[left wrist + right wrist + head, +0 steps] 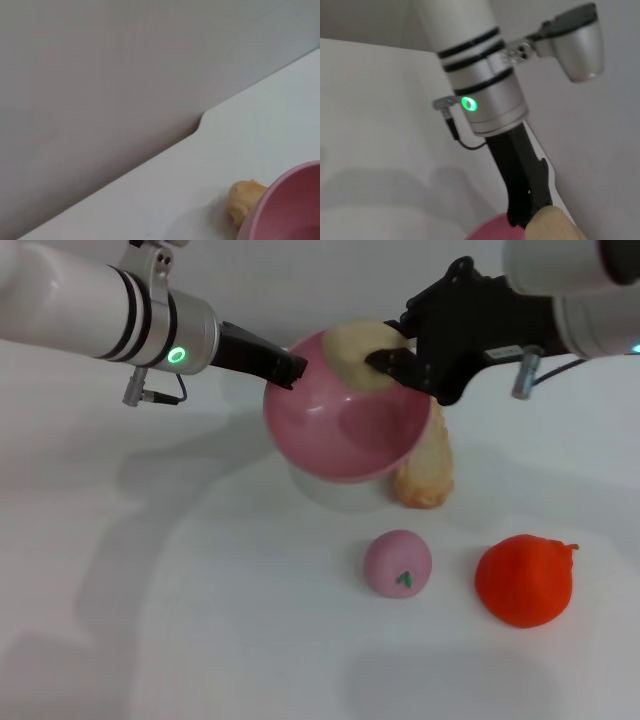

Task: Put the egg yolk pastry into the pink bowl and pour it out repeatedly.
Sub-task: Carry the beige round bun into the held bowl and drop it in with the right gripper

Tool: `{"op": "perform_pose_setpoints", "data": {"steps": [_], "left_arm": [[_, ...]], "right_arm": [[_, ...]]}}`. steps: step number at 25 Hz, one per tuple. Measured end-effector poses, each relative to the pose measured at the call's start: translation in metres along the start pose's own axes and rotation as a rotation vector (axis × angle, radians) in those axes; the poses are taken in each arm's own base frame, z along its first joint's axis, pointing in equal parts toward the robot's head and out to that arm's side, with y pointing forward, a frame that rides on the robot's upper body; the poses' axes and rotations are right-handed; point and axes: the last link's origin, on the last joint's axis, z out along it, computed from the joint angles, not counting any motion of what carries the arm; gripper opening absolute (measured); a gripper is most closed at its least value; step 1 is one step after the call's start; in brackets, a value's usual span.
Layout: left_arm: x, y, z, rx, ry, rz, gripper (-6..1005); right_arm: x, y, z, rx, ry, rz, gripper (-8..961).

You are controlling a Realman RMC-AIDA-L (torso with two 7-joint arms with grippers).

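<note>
The pink bowl [340, 430] hangs above the table, tipped with its opening toward me. My left gripper [290, 368] is shut on its left rim. The pale egg yolk pastry [355, 350] sits at the bowl's far rim, and my right gripper [392, 364] is shut on it from the right. The right wrist view shows the left gripper [525, 200] clamped on the bowl's rim [487, 232], with the pastry [552, 225] close in front. In the left wrist view the bowl's edge [292, 210] has a tan lump [245, 200] beyond it; I cannot tell what that lump is.
A long tan bread [428, 465] lies on the table right behind the bowl. A small pink ball with a green mark [398, 563] and an orange object [525, 580] rest nearer to me on the right. The table's far edge [200, 125] meets a grey wall.
</note>
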Motion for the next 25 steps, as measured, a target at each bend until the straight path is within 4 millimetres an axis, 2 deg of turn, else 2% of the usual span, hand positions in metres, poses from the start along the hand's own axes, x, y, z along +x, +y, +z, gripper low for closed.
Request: {"op": "perform_pose_setpoints", "data": {"steps": [3, 8, 14, 18, 20, 22, 25], "left_arm": [[0.001, 0.004, 0.001, -0.010, -0.007, 0.012, 45], [0.004, 0.007, 0.002, -0.015, -0.007, 0.027, 45], [0.005, 0.008, 0.002, -0.012, 0.000, 0.032, 45], [0.004, 0.006, 0.003, 0.007, 0.017, 0.072, 44], [0.004, 0.006, 0.003, 0.007, 0.017, 0.072, 44], [0.002, 0.014, 0.008, 0.053, 0.060, 0.176, 44], [0.001, 0.019, 0.010, 0.079, 0.096, 0.224, 44]], "right_arm": [[0.005, -0.004, 0.015, 0.007, 0.002, 0.009, 165], [0.009, -0.004, 0.026, 0.031, -0.003, 0.003, 310], [0.012, -0.011, 0.023, 0.080, -0.028, 0.035, 437], [0.020, -0.027, 0.005, 0.182, -0.126, 0.140, 515], [0.028, -0.039, -0.012, 0.226, -0.239, 0.248, 535], [0.042, -0.048, -0.029, 0.252, -0.359, 0.352, 534], [0.076, -0.052, -0.054, 0.244, -0.613, 0.487, 532]]}}
